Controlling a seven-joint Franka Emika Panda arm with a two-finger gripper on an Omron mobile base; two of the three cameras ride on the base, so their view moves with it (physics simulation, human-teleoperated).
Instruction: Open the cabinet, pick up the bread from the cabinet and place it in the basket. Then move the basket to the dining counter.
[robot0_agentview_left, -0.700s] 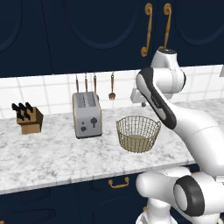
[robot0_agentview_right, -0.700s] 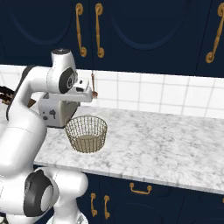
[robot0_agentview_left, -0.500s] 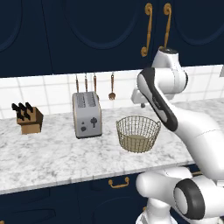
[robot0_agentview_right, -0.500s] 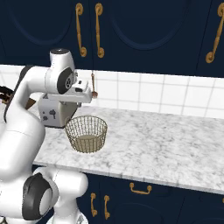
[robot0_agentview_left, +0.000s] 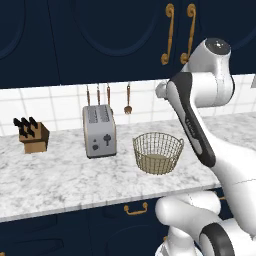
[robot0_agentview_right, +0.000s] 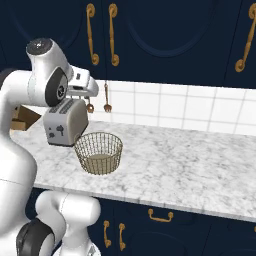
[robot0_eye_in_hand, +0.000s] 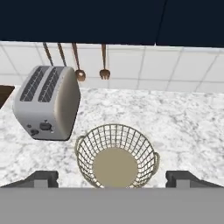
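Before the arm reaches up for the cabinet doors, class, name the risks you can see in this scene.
1. The cabinet doors are shut, so the bread is hidden; the arm may well open the wrong door.
2. The toaster stands close beside the basket, and utensils hang just behind; a wide swing could knock them.
3. The gripper hovers open right above the empty basket; a careless descent might tip it.

Bright, even, shadowless rendered light, sharp throughout, with no glare, blur or edge distortion.
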